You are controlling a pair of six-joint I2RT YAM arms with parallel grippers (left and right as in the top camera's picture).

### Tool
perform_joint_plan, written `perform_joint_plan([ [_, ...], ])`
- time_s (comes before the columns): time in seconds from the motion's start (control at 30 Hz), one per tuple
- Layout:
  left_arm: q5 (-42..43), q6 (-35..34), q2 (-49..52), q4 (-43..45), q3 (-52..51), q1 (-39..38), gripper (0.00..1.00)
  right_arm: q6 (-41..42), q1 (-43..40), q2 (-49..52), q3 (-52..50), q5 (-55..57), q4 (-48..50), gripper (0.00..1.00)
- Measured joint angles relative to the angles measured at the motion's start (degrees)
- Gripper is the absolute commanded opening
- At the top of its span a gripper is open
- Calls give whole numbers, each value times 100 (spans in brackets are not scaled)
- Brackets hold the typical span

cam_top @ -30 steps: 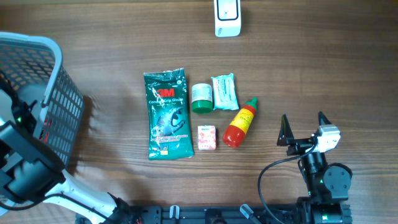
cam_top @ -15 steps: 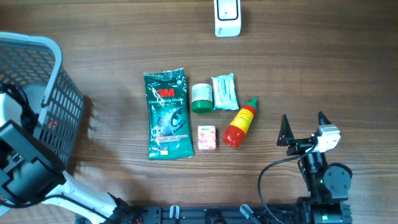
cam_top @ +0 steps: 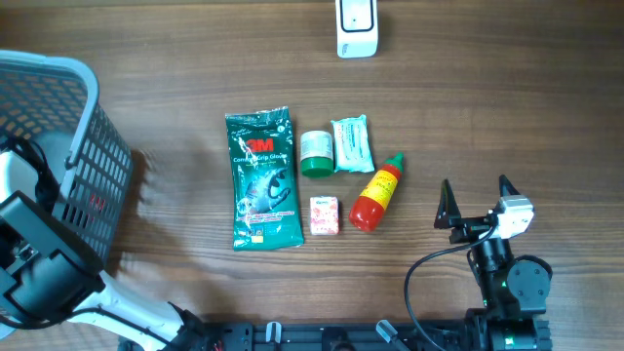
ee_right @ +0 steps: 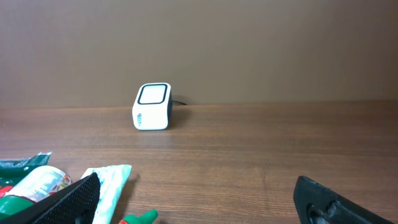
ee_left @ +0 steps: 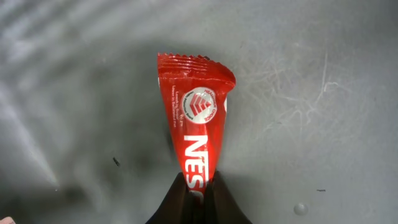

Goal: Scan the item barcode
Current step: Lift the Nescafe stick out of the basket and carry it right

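Note:
A red Nescafe sachet (ee_left: 198, 118) lies over the grey floor of the basket, and my left gripper (ee_left: 198, 186) is shut on its near end. From overhead the left arm (cam_top: 34, 249) reaches down into the grey basket (cam_top: 93, 136), hiding its jaws. The white barcode scanner (cam_top: 357, 27) stands at the table's far edge, and it also shows in the right wrist view as the scanner (ee_right: 152, 106), facing me. My right gripper (cam_top: 478, 202) hovers open at the front right, holding nothing.
In the middle of the table lie a green 3M pack (cam_top: 262, 179), a green-lidded jar (cam_top: 316, 153), a white packet (cam_top: 352, 144), a red sauce bottle (cam_top: 376, 192) and a small pink box (cam_top: 324, 215). The basket's mesh wall stands at the left.
The left arm has shifted slightly inside the basket. The right arm and the items on the table have not moved.

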Motion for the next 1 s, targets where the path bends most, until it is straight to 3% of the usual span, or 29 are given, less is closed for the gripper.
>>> perform_joint_plan([
  [0.2, 195, 614, -275, -146, 667, 7, 4, 0, 0, 0, 0, 0, 0, 100],
  [0.4, 409, 1248, -1486, -236, 2151, 7, 4, 0, 0, 0, 0, 0, -2, 100],
  [0.6, 1987, 2717, -2957, -258, 2516, -240, 4, 0, 0, 0, 0, -2, 0, 100],
  [0.73, 2693, 3906, -3289, -404, 2514, -1438, 4, 0, 0, 0, 0, -2, -2, 100],
  [0.8, 2898, 4452, -3287, -385, 2511, -2583, 4, 0, 0, 0, 0, 0, 0, 100],
  [1.0, 2758, 5556, -2922, 175, 2507, -5128, 4, 0, -9, 0, 0, 0, -2, 100],
])
